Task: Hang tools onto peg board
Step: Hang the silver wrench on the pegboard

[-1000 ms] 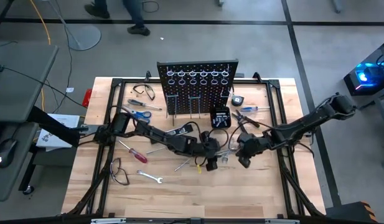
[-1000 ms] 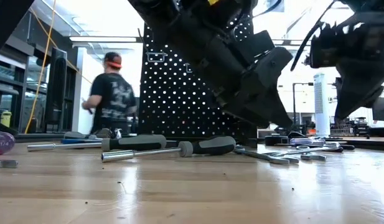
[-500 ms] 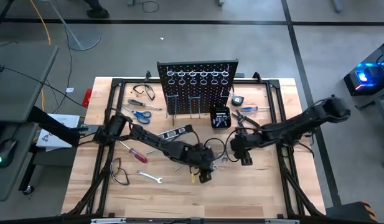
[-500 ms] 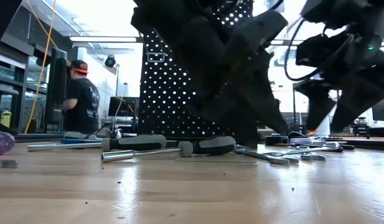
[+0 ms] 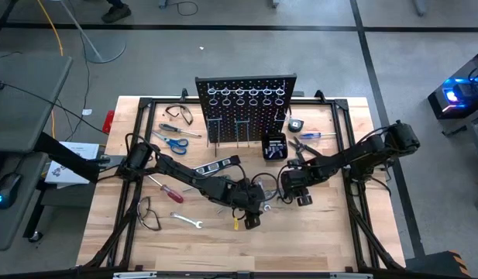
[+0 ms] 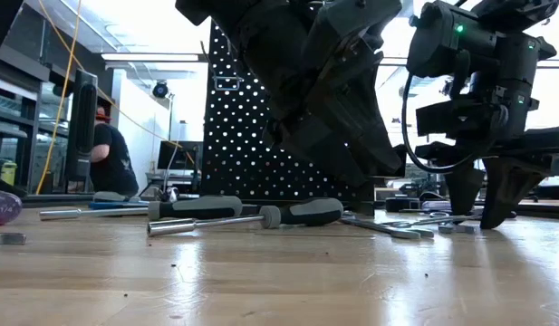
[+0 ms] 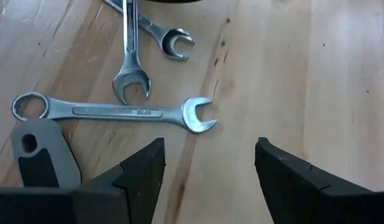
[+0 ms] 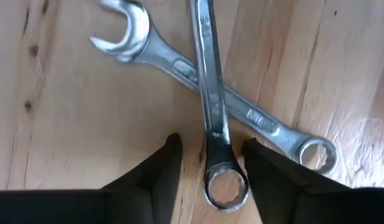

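Two crossed silver steel wrenches [image 8: 210, 93] lie on the pale wooden table [image 5: 316, 240] under the right gripper [image 8: 207, 163], whose dark fingers stand parted astride the ring end of the upper wrench. Beside it, the left gripper [image 7: 207, 163] hangs partly open just short of a third silver wrench [image 7: 114, 112]. Behind both stands the black perforated peg board [image 5: 245, 108].

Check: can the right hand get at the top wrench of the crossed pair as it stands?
Probably yes. The right hand is open, its fingers either side of the top wrench near its ring end. That wrench lies across the other wrench; nothing covers it.
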Controlling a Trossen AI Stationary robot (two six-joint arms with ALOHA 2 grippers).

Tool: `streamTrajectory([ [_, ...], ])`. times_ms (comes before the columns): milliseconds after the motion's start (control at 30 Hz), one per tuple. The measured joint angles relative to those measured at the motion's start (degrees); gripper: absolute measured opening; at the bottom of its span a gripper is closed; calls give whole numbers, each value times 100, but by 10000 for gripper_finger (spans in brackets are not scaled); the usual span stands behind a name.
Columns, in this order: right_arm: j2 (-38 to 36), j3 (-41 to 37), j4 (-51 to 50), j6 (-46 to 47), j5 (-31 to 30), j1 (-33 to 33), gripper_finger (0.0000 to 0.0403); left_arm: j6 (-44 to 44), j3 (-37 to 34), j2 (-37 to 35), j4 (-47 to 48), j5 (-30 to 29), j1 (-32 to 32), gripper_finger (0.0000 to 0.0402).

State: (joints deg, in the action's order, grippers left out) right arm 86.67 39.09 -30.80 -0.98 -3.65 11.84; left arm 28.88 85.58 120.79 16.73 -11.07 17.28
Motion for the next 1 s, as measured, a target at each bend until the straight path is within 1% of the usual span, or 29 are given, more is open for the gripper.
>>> streamTrajectory([
  [67,0,-18,10,17,-53,-2,126,-4,0,0,7,0,0,230],
  [133,25,-41,31,125,-210,-4,81,-10,0,-11,3,2,-5,230],
  [200,33,-38,80,439,-364,-4,28,-20,-2,-81,17,2,-20,230],
  [233,32,-31,125,638,-359,-7,16,-21,-2,-149,2,4,-38,230],
  [333,21,132,-51,1105,-327,36,9,-257,-2,-434,146,-57,-126,230],
  [467,-283,695,-769,1260,-322,228,4,-799,-2,-997,470,-409,-266,230],
  [600,-737,1474,-1534,1407,-384,503,3,-1348,-2,-1745,520,-882,-399,229],
  [700,-984,2235,-1989,1474,-428,598,2,-1809,2,-2204,259,-1150,-465,230],
  [767,-983,2701,-2398,1546,-446,597,2,-2379,2,-2451,-47,-1164,-496,230],
  [867,-918,3118,-2847,1556,-453,524,1,-3032,9,-2664,-406,-1023,-474,230],
  [933,-820,3270,-2985,1537,-365,483,1,-3112,9,-2726,-372,-932,-472,230],
  [1000,-701,3349,-2974,1420,-325,466,1,-3052,9,-2722,-110,-803,-483,230],
])
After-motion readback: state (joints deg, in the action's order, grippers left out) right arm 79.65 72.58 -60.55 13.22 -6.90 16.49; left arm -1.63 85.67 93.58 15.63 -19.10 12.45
